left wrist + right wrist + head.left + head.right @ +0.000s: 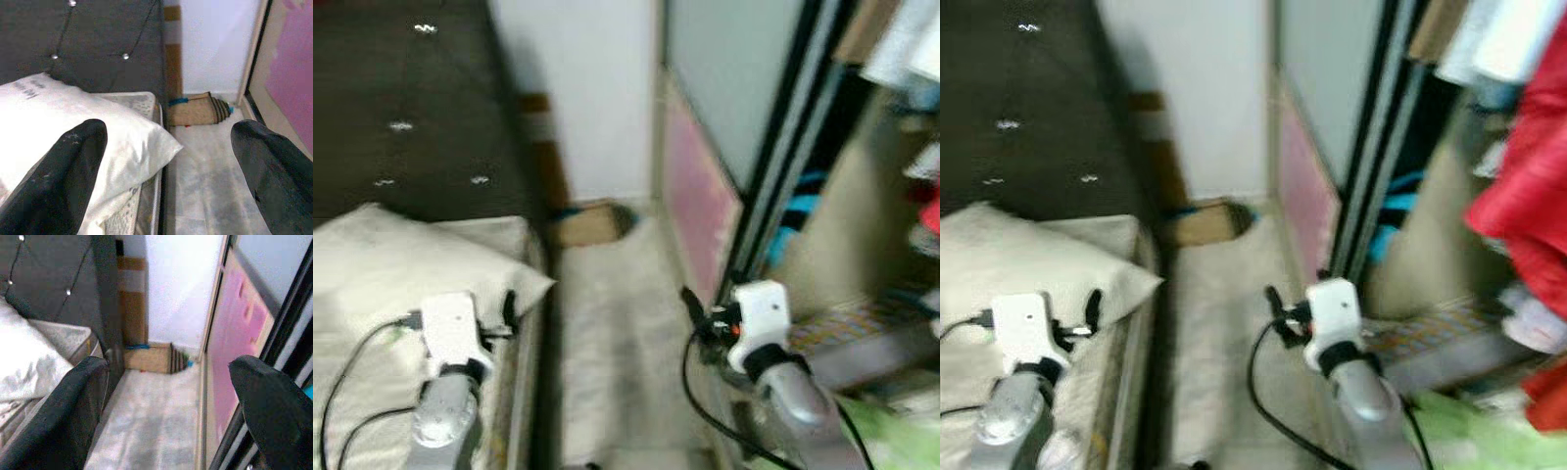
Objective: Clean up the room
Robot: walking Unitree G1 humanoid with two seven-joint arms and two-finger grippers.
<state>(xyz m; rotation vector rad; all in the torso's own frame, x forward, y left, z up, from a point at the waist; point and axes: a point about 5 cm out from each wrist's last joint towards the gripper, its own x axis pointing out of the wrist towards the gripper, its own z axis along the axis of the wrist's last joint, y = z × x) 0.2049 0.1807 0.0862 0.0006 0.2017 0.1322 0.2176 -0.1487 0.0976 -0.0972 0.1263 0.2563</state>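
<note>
Left gripper (pixel 168 161) hangs over the white pillow (pixel 372 255), right gripper (pixel 168 401) over the floor (pixel 617 333); both fingers spread wide, empty.

Left: bed (pixel 372 392), pillow (pixel 401 255) on it, headboard (pixel 411 98) behind.
Middle: floor (pixel 617 333) strip between bed and wardrobe (pixel 773 147).
Far end: box (pixel 592 223) on floor, against wall (pixel 587 88).
Right: clothes (pixel 1528 206) in wardrobe.
</note>
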